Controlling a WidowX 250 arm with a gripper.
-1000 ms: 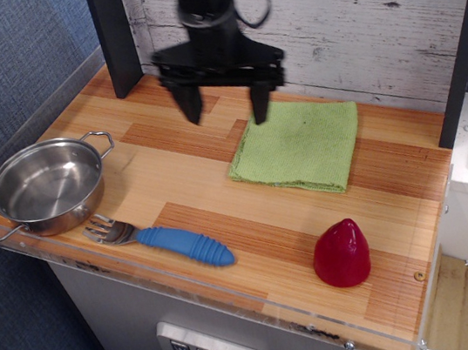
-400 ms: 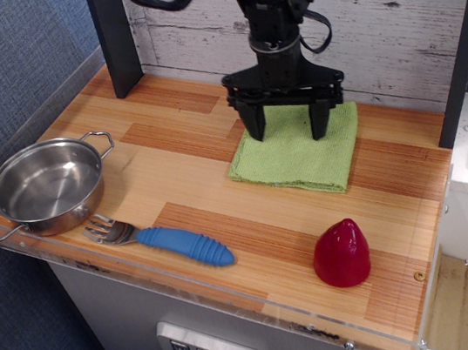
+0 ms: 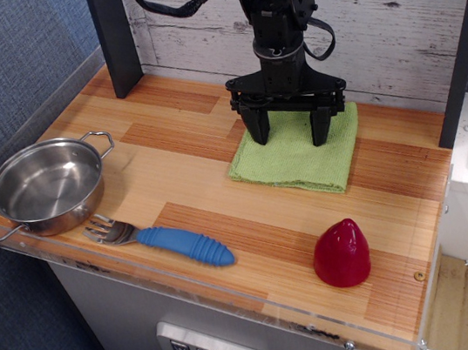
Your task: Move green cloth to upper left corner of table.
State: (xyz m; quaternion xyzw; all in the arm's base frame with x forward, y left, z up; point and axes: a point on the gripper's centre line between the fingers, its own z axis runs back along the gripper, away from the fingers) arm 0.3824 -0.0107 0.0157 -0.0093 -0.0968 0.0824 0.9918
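A black gripper (image 3: 289,133) hangs over the green cloth (image 3: 298,153) on the table (image 3: 172,171), its two fingers spread wide apart and pointing straight down, one near the cloth's left edge and the other near its right. The fingertips (image 3: 258,133) sit at or just above the fabric; whether they actually press into it cannot be told from this angle. Nothing is held between them.

The cloth (folded, roughly square, fuzzy) lies flat toward the back of the table, right of centre and close to the whitewashed plank wall (image 3: 386,11). Its far edge is partly hidden by the gripper body.

Everything else sits well apart from the cloth. A steel pan (image 3: 46,185) with two loop handles stands far to the cloth's left, at the table's front-left edge against the clear rim. A fork (image 3: 160,237) with a ribbed blue handle lies in front and to the left of the cloth, its metal tines touching or just beside the pan. A red rounded cone-shaped object (image 3: 341,253) stands upright in front of the cloth, near the front edge. A dark post (image 3: 115,36) rises from the back-left corner, well to the cloth's left.
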